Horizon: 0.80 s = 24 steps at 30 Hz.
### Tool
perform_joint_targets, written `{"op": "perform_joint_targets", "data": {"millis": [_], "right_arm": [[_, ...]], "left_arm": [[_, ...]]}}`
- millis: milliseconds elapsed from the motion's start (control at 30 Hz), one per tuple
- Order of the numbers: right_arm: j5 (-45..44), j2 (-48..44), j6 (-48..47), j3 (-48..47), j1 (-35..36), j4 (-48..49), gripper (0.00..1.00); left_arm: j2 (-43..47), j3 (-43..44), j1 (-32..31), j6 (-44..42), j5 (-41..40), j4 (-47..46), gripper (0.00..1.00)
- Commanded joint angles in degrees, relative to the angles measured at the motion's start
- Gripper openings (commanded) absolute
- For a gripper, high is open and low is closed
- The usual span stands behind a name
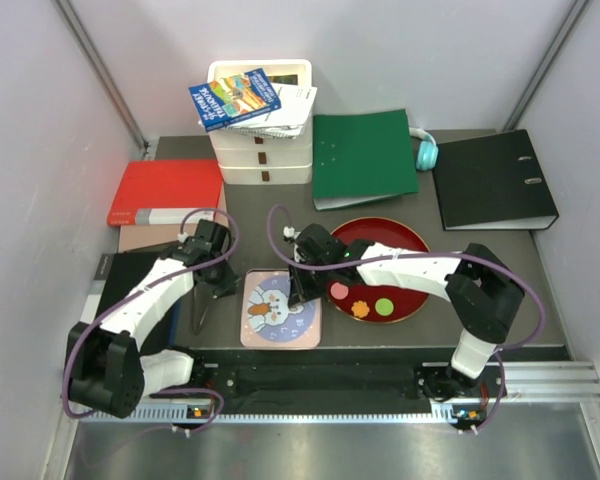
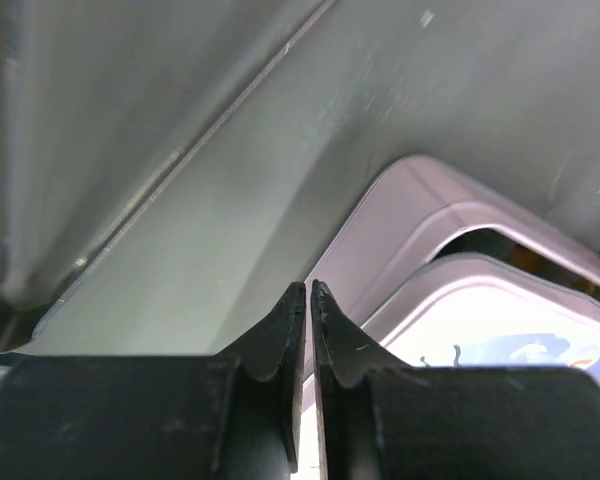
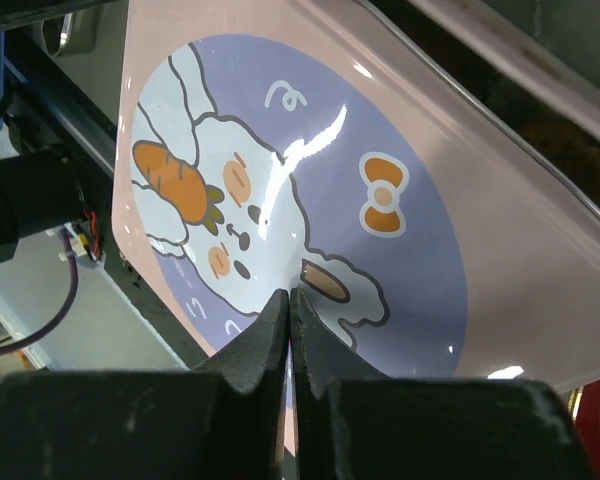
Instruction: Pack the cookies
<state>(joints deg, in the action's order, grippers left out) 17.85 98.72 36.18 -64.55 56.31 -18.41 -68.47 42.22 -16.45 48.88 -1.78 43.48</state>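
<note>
Cookies lie on red plate, just right of tin, lid ajar. Right jaws clenched at lid; left jaws near-closed, empty, beside tin corner. Risks: thin pinch slips off lid; tin skids on counter into plate, scattering cookies.

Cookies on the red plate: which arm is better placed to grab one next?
Right, probably: its jaws hang beside the red plate of cookies; the left arm is beyond the tin.
</note>
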Motion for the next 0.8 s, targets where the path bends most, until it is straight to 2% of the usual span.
{"op": "perform_joint_targets", "data": {"millis": [0,767], "right_arm": [[-1.2,1.8,0.3,-1.2,-2.9,1.0,0.00],[-1.4,8.3,-0.8,-7.4,-7.4,-2.9,0.00]], "left_arm": [[2.1,5.1,0.0,-1.5,-5.2,2.1,0.13],[3.6,3.3,0.4,-1.5,-1.9,0.0,0.13]]}}
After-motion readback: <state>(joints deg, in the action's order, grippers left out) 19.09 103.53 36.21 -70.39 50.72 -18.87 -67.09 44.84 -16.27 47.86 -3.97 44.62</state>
